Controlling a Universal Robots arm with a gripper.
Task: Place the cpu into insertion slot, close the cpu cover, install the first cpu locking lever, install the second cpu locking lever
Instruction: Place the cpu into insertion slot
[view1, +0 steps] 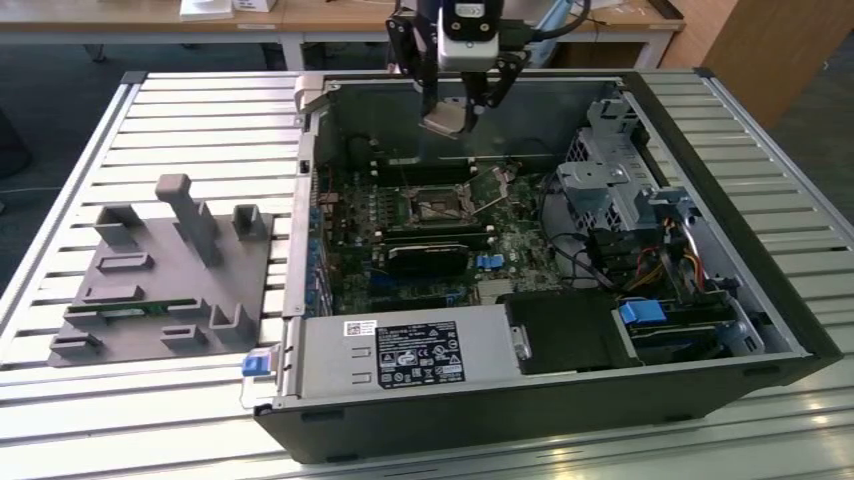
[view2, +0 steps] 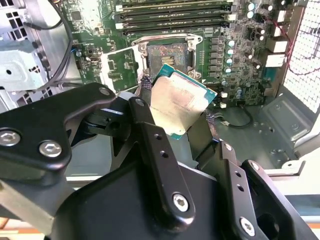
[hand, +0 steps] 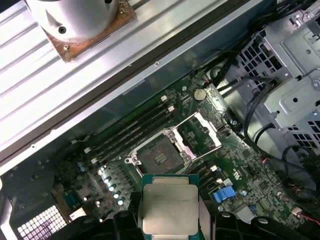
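My gripper (view1: 457, 108) hangs above the back of the open computer case (view1: 747, 300), shut on the cpu (view1: 447, 118), a small square chip with a dull silver top. In the second wrist view the cpu (view2: 181, 105) (hand: 170, 207) sits tilted between the black fingers (view2: 145, 125), clear of the board. The insertion slot (view1: 438, 208) (view2: 167, 55) (hand: 159, 157) is a dark square recess on the green motherboard, below and in front of the chip, with nothing in it. The cpu cover (view2: 118, 67) (hand: 200, 132) stands swung open beside the slot.
Long black memory slots (view2: 175, 15) run beside the socket, and a black card (view1: 427, 255) lies in front of it. A labelled power supply (view1: 400, 355) and metal drive bays (view1: 614, 190) line the case. A grey fixture (view1: 160, 280) sits on the slatted table at the exterior view's left.
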